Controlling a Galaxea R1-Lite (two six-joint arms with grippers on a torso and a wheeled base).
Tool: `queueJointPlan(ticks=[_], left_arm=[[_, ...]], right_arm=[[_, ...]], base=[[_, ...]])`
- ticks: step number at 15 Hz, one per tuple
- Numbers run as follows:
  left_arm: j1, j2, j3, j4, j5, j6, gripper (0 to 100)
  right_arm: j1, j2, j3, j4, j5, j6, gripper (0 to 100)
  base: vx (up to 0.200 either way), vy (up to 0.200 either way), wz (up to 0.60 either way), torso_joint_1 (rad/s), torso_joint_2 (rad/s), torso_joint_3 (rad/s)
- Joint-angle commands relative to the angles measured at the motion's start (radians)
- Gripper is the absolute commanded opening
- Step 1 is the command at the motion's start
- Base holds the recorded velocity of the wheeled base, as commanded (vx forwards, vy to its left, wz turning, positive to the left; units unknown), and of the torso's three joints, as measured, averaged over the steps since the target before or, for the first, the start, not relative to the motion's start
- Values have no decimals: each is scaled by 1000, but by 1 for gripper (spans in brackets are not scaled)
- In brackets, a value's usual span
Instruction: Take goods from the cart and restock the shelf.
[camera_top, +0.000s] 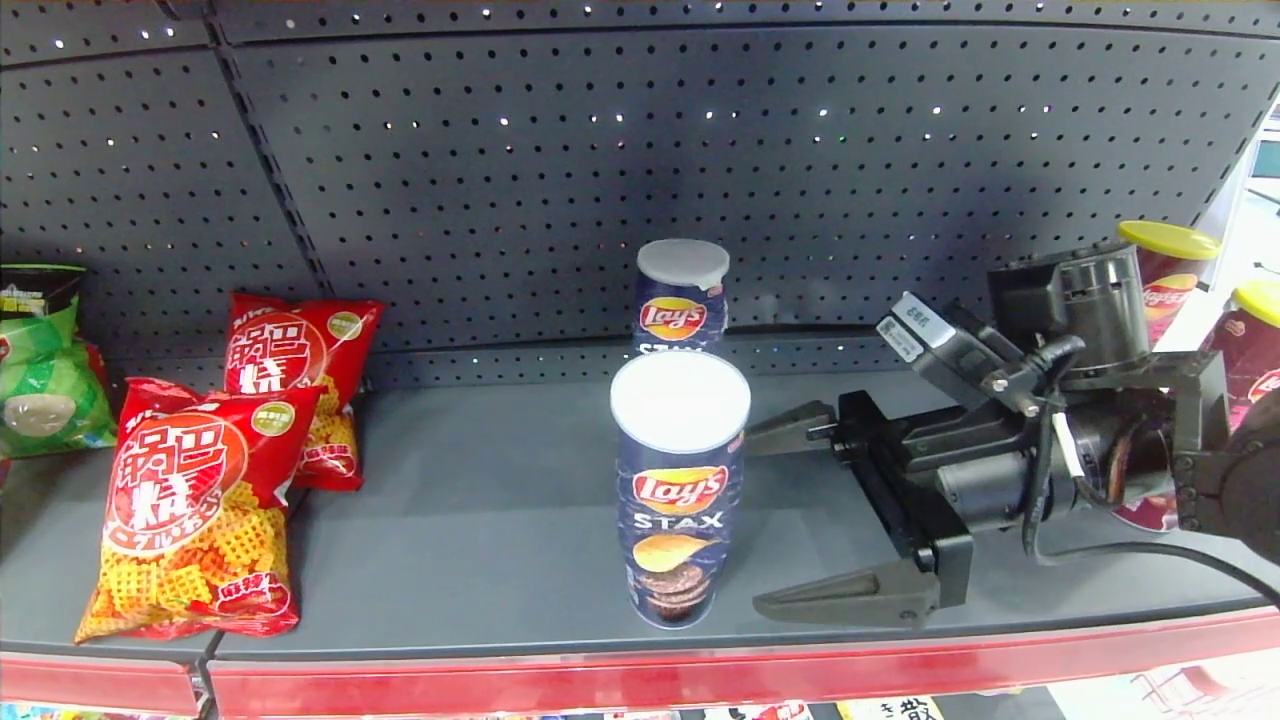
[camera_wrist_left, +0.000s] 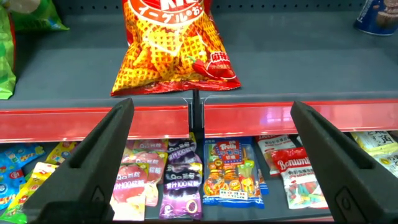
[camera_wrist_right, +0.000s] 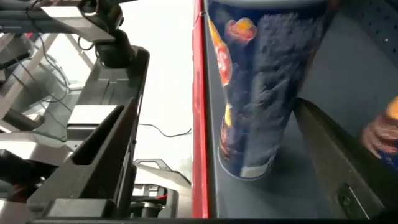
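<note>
A blue chip can with a white lid (camera_top: 680, 490) stands upright near the front of the grey shelf (camera_top: 480, 540). A second blue can (camera_top: 682, 295) stands behind it by the back panel. My right gripper (camera_top: 757, 522) is open just to the right of the front can, one finger toward the back and one by the shelf's front edge, and holds nothing. From the right wrist, the front can (camera_wrist_right: 261, 93) stands just beyond the open right gripper (camera_wrist_right: 217, 171). My left gripper (camera_wrist_left: 205, 180) is open and empty, below and in front of the shelf's red edge (camera_wrist_left: 261, 118).
Two red snack bags (camera_top: 200, 510) (camera_top: 300, 380) and a green bag (camera_top: 40, 370) lie on the shelf's left. Maroon cans with yellow lids (camera_top: 1165, 270) stand at the right behind my right arm. Candy packs (camera_wrist_left: 230, 171) fill the lower shelf. A perforated panel (camera_top: 700, 150) backs the shelf.
</note>
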Motion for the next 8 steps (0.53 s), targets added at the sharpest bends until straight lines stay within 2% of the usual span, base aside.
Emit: queueJointPlan(ticks=[1, 8], left_arm=[[0, 0, 0, 0, 0, 0, 100], [0, 0, 0, 0, 0, 0, 100]], right_arm=[[1, -2, 8, 0, 0, 0, 100], [-21, 12, 15, 0, -16, 1, 100]], base=[[0, 0, 0, 0, 0, 0], [0, 0, 0, 0, 0, 0]])
